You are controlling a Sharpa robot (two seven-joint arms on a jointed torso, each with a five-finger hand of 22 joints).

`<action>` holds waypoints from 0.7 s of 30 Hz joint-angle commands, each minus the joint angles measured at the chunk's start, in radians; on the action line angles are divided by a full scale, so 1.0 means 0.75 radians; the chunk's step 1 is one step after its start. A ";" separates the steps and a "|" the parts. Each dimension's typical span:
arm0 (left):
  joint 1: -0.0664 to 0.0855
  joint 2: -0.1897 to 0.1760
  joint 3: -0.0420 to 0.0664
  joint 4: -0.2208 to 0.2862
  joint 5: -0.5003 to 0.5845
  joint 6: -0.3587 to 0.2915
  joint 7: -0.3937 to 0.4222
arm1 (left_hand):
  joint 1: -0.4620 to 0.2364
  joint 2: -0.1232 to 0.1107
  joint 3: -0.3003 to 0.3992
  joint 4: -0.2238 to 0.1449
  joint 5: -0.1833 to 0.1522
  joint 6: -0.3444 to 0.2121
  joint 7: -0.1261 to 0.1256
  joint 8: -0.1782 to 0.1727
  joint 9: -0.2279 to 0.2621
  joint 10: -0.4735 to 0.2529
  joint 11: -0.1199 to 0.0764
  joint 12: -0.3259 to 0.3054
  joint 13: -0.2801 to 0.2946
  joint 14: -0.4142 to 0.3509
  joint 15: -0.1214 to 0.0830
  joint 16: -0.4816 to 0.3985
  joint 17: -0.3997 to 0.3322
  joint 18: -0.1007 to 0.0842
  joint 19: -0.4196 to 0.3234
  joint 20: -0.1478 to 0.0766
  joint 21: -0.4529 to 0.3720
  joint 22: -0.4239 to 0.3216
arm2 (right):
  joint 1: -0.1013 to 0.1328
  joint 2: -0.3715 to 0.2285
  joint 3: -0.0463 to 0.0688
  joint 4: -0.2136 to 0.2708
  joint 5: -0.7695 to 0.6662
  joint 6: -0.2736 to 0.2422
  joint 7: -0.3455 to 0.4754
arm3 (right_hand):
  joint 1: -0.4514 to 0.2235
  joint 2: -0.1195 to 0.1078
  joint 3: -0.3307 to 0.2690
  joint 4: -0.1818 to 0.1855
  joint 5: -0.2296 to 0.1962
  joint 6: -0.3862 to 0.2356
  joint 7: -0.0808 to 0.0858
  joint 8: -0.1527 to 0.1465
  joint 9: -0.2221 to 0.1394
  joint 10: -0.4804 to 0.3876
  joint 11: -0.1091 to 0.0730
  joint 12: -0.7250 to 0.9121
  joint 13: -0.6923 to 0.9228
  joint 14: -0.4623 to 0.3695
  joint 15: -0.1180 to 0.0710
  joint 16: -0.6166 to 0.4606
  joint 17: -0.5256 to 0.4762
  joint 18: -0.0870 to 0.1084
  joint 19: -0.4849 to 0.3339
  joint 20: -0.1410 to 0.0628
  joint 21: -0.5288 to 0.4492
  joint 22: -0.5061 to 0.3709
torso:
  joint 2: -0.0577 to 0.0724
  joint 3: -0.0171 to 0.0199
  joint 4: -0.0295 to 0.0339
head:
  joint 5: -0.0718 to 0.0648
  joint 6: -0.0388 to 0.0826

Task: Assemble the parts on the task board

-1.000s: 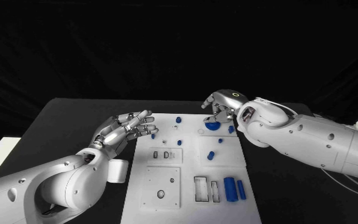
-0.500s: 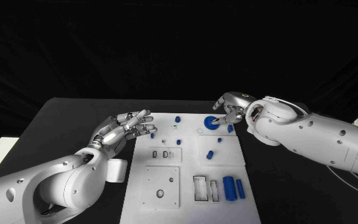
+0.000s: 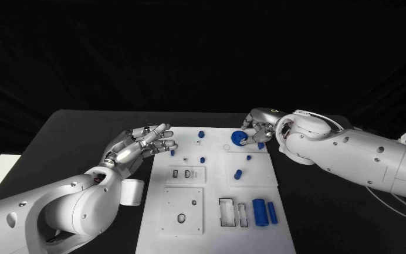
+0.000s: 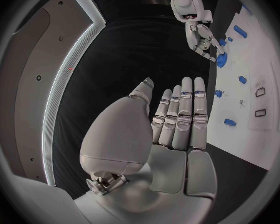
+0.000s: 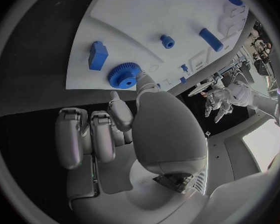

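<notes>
The right wrist view shows teeth round the blue gear (image 5: pixel 122 76); in the head view it looks like a plain round disc. The right hand (image 3: pixel 258 126) reaches for it with its fingers at the far right corner of the task board (image 3: pixel 190 210). A second ago it sat in the same place. The left hand (image 3: pixel 139 145) hovers, fingers apart, holding nothing.

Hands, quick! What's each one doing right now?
Left hand: open, fingers apart, holding nothing.
Right hand: reaching for the blue gear at the task board's far end.
</notes>
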 commanded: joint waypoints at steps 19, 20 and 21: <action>0.001 0.003 0.001 -0.001 -0.007 0.032 0.000 | 0.006 0.004 0.000 -0.005 -0.006 0.002 0.008 -0.008 -0.002 -0.004 0.006 -0.008 -0.001 -0.009 -0.003 -0.009 0.002 0.005 -0.002 0.009 -0.007 -0.002 | -0.018 0.038 0.000 -0.028 -0.055 0.014 0.027 | 0.019 0.055 0.034 -0.045 -0.025 0.037 -0.001 0.020 0.003 0.144 -0.011 0.529 0.673 0.125 0.002 0.009 0.277 -0.029 0.039 0.006 0.015 0.064 | 0.000 -0.0010 0.0012 | -0.002 -0.008; 0.001 0.003 0.001 -0.001 -0.007 0.032 0.000 | 0.006 0.004 0.000 -0.005 -0.006 0.002 0.008 -0.008 -0.002 -0.004 0.006 -0.008 -0.001 -0.009 -0.003 -0.009 0.002 0.005 -0.002 0.009 -0.007 -0.002 | -0.018 0.039 0.000 -0.029 -0.057 0.014 0.027 | 0.018 0.058 0.037 -0.047 -0.026 0.042 -0.002 0.022 0.003 0.144 -0.011 0.529 0.673 0.124 0.001 0.009 0.277 -0.029 0.039 0.005 0.015 0.064 | 0.000 -0.0013 0.0008 | -0.001 -0.008; 0.001 0.003 0.001 -0.001 -0.007 0.033 0.000 | 0.006 0.004 0.000 -0.005 -0.006 0.002 0.008 -0.008 -0.002 -0.004 0.006 -0.008 -0.001 -0.009 -0.003 -0.009 0.002 0.005 -0.002 0.009 -0.007 -0.002 | -0.018 0.040 0.000 -0.031 -0.059 0.014 0.028 | 0.019 0.064 0.042 -0.050 -0.028 0.049 -0.003 0.026 0.005 0.144 -0.012 0.529 0.673 0.125 0.001 0.009 0.278 -0.029 0.039 0.005 0.015 0.066 | 0.000 -0.0012 0.0007 | -0.001 -0.008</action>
